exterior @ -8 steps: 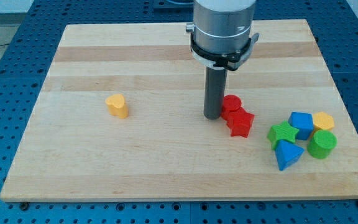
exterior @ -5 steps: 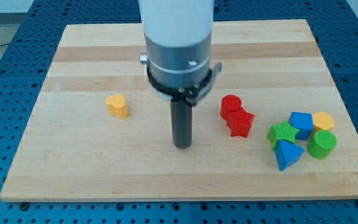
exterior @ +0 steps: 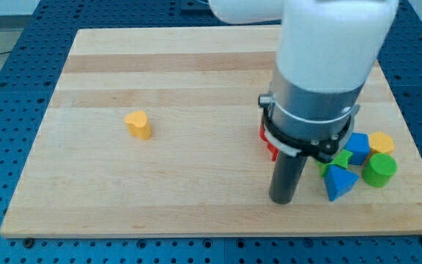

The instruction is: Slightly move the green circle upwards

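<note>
The green circle is a short green cylinder near the board's right edge, at the view's lower right. My tip rests on the board well to its left, near the bottom edge, just left of the blue triangle. The arm's body hides most of the two red blocks; only a sliver shows. The green star is partly hidden behind the arm.
A blue block and a yellow block sit just above the green circle. A yellow heart lies alone at the view's left. The wooden board lies on a blue perforated table.
My tip swung from beside the red blocks down-left to the board's lower middle, then right to just left of the blue triangle. No block has visibly moved.
</note>
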### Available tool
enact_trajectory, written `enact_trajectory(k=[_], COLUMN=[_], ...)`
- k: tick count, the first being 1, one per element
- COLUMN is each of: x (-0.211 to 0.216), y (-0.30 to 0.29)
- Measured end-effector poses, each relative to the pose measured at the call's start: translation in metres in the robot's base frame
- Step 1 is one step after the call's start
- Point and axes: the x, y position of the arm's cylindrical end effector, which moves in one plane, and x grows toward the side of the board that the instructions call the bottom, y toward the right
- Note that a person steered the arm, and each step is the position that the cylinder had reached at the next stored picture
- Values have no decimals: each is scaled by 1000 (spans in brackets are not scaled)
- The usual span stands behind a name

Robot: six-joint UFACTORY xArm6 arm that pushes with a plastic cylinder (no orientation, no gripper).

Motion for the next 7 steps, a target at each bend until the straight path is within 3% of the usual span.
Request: enact_trajectory(k=[1,3,5,7], x=[28,26,-35,-16], y=[24,141,141,139])
